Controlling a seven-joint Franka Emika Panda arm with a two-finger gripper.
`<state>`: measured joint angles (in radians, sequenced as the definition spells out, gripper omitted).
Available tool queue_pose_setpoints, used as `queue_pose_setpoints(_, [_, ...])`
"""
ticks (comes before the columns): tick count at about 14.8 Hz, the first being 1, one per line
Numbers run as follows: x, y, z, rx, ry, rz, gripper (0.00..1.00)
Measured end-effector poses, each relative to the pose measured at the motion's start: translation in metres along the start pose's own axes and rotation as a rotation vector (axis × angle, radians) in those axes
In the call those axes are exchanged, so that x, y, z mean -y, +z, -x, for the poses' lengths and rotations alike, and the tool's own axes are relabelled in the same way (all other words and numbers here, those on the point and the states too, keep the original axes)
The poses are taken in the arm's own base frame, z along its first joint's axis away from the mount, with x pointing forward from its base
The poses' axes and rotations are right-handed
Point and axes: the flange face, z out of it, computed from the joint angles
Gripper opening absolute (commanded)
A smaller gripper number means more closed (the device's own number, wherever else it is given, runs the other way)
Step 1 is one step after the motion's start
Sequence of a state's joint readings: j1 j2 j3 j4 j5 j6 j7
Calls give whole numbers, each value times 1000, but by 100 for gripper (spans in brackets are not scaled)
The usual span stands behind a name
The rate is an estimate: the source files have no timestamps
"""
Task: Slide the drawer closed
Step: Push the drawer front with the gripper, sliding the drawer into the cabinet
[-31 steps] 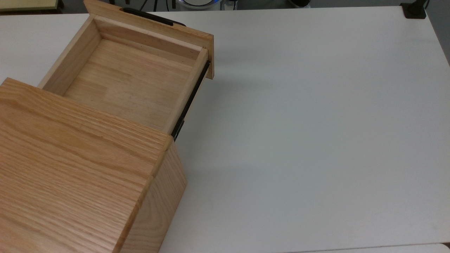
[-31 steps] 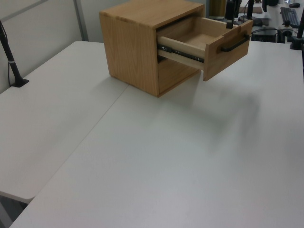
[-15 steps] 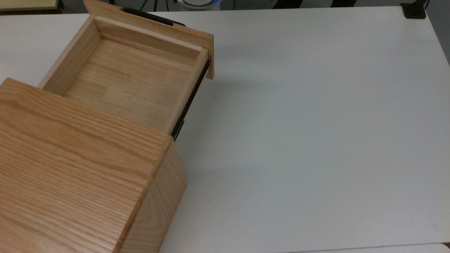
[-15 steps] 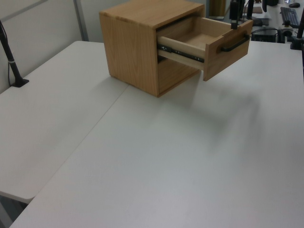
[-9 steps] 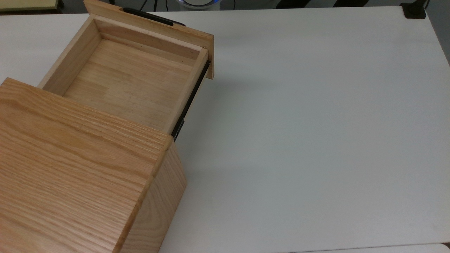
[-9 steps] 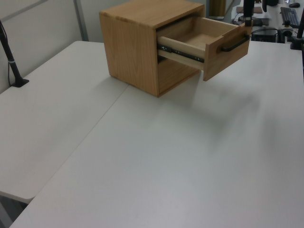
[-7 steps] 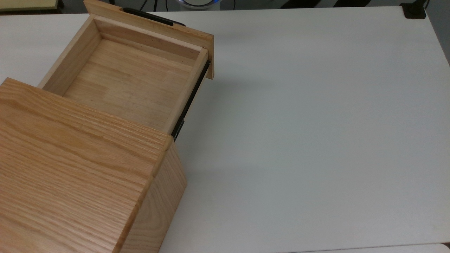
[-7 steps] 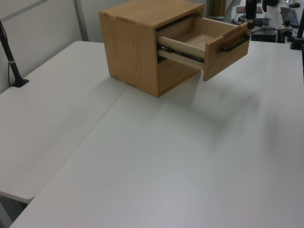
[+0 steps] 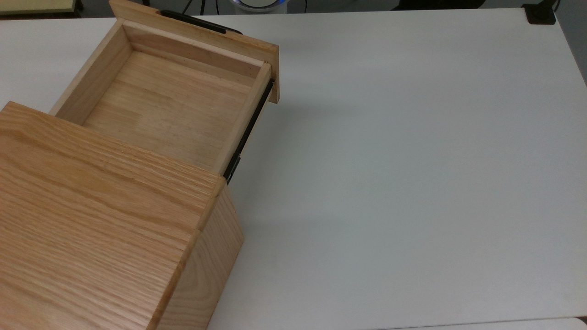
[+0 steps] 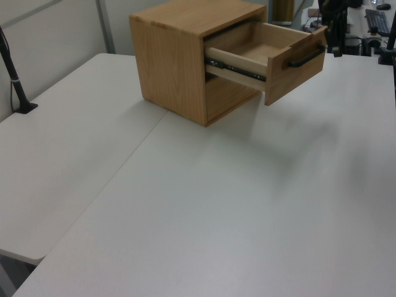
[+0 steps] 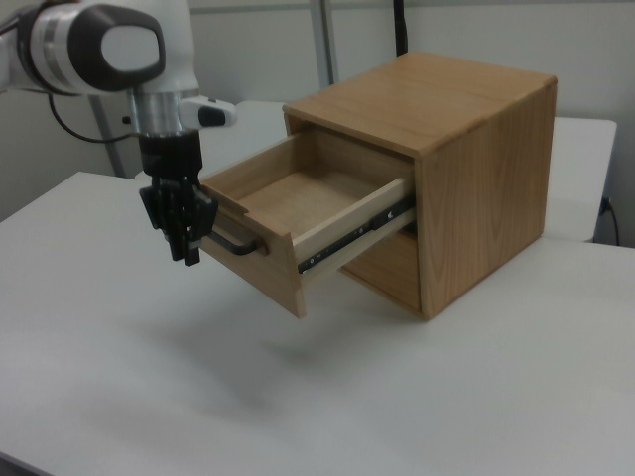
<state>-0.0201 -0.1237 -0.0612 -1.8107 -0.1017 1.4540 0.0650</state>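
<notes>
Top view: shows the drawer (image 9: pixel 169 105) pulled well out of the cabinet (image 9: pixel 91 220), toward the top view's upper edge. Has its tray open and bare inside, front panel farthest from the cabinet, black handle (image 9: pixel 192 22) on the panel's outer face. Shows a black side rail (image 9: pixel 247 133) along the tray's right side as the top view has it. Stands on a white table (image 9: pixel 412 183).

Left view: puts the cabinet at the far end of the table, drawer sticking out toward the left view's right, front panel hanging clear above the tabletop. Shows the gripper (image 10: pixel 337 43) as a dark shape just beyond the panel's far upper corner, near the handle's far end. Cannot tell open or closed here, nor whether touching the handle.

Right view: shows the arm (image 11: pixel 99 45) coming in from the right view's upper left, white wrist link level, black hand pointing straight down. Places the gripper tip at the handle's end on the right view's left, right at the bar and in front of the panel. Cannot tell contact for sure. Cannot tell closed or parted. Has the drawer open, tray sticking out toward the right view's lower left, rail exposed between tray and cabinet opening.
</notes>
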Motion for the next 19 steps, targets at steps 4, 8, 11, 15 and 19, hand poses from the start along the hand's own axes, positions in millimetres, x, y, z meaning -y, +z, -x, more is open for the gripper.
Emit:
queue_pose_setpoints(4, [6, 10, -18, -102, 185, -35, 0])
queue_pose_setpoints(8, [11, 10, -37, -202, 280, -75, 0])
queue_pose_setpoints(11, [14, 5, -55, -296, 333, -111, 0])
queue_pose_setpoints(15, [4, -9, -91, -444, 400, -154, 0])
queue_pose_setpoints(19, [-10, -13, -151, -499, 455, -162, 0])
